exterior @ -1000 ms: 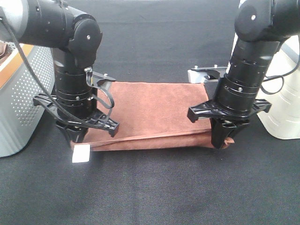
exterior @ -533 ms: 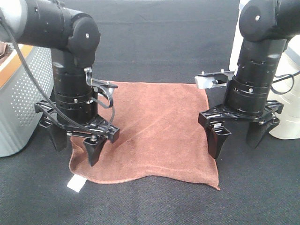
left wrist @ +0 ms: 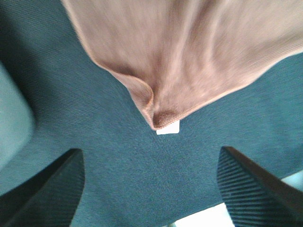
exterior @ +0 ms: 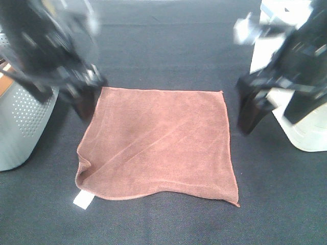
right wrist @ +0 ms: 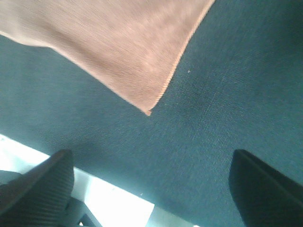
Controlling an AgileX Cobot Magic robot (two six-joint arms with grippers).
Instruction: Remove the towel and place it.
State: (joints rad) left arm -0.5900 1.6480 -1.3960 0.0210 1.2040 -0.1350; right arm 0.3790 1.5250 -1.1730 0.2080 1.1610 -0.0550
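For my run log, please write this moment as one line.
towel: flat on black mat, released | left gripper: open | right gripper: open | tag corner slightly folded

Reddish-brown square towel (exterior: 159, 150), spread flat on the dark desk (exterior: 168, 51). Slightly rumpled at the near-left corner, with a small white tag (exterior: 82, 199) there.

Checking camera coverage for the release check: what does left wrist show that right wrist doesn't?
Only the left wrist view shows the small white tag at a towel corner, and the curled-up fold of cloth just above it. It also shows a blurred pale container wall at one edge.

Only the right wrist view shows a flat, pointed towel corner with no tag.

Both show the reddish-brown towel lying on the dark cloth, and each end effector's two dark fingers spread wide with nothing between them.
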